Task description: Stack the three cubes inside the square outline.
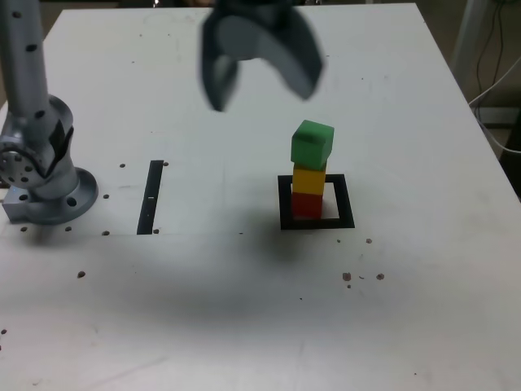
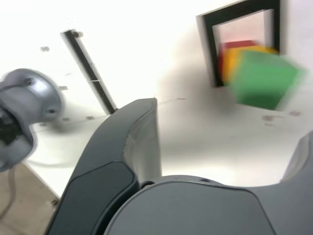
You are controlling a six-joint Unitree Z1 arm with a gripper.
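Observation:
Three cubes stand stacked inside the black square outline [image 1: 316, 223]: the red cube [image 1: 307, 204] at the bottom, the yellow cube [image 1: 309, 178] on it, the green cube [image 1: 313, 143] on top, turned slightly askew. My gripper [image 1: 262, 87] hangs open above and to the exterior view's left of the stack, touching nothing, with nothing between its fingers. In the wrist view the green cube [image 2: 263, 79] covers most of the yellow cube [image 2: 233, 62] and red cube [image 2: 225, 51], with the square outline [image 2: 211, 44] around them; both fingers and the gripper's body fill the foreground.
The arm's grey base [image 1: 41, 175] stands at the exterior view's left edge. A thin black strip [image 1: 151, 196] lies on the white table [image 1: 244, 309] between the base and the stack. Small dark specks dot the tabletop.

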